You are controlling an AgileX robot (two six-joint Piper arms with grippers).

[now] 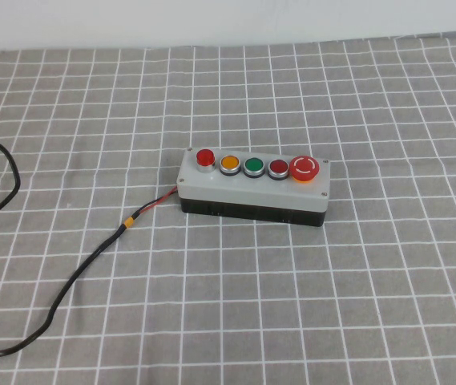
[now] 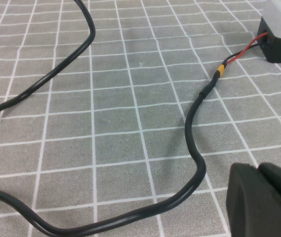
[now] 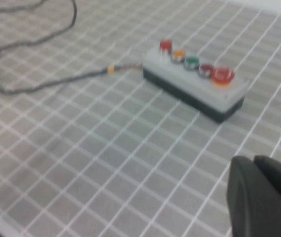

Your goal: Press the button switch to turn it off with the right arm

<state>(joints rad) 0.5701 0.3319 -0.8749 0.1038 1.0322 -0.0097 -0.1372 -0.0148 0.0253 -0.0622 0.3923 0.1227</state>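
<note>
The button switch (image 1: 204,157) is a small raised red dome with a silver collar, at the left end of the button row on the grey box (image 1: 252,186). It looks bright red. In the right wrist view it sits at the far end of the row (image 3: 165,46). My right gripper (image 3: 254,160) is shut and empty, high over the cloth, well short of the box. My left gripper (image 2: 259,170) is shut and empty above the cloth near the cable. Only a dark tip of my left arm shows in the high view.
Along the row follow an orange button (image 1: 229,164), a green one (image 1: 253,166), a flat dark-red one (image 1: 278,168) and a large red mushroom stop button (image 1: 304,168). A black cable (image 1: 75,277) runs from the box's left end across the grey checked cloth (image 1: 372,305).
</note>
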